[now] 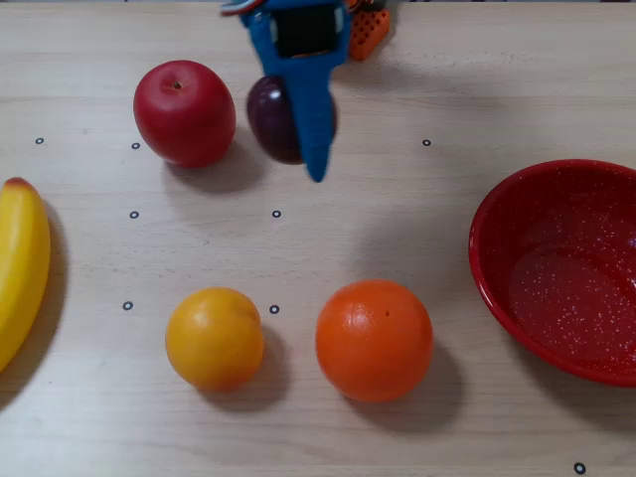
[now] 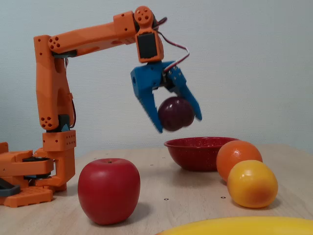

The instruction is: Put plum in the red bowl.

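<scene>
The blue gripper (image 2: 180,124) pinches the plum (image 2: 176,113) between its fingers, holding it high above the worktop (image 1: 397,219), apparently to clear the rim of the red bowl (image 2: 198,152) off to one side.

- One small glossy dark purple plum (image 1: 270,119)
- One wide speckled red bowl (image 1: 561,268)
- One bright red apple (image 1: 184,112)
- One round orange (image 1: 374,339)
- One smaller yellow-orange peach
- One yellow banana (image 1: 20,263)
- One orange arm with a blue two-finger gripper (image 2: 180,123)
</scene>
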Robot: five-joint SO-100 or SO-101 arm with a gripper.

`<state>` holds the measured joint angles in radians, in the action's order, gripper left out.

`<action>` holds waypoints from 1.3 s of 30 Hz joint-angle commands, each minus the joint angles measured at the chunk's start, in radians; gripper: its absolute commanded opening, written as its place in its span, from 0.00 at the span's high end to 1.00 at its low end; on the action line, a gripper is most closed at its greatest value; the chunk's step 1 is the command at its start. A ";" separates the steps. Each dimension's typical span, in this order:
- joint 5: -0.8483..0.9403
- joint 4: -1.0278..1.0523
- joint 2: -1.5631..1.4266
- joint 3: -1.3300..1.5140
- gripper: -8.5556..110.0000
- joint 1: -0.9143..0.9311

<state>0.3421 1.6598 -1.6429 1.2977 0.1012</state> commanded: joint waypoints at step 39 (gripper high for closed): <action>-0.253 -0.413 0.256 -0.425 0.93 -0.657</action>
<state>0.0844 1.2962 -1.3453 1.0094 -0.5446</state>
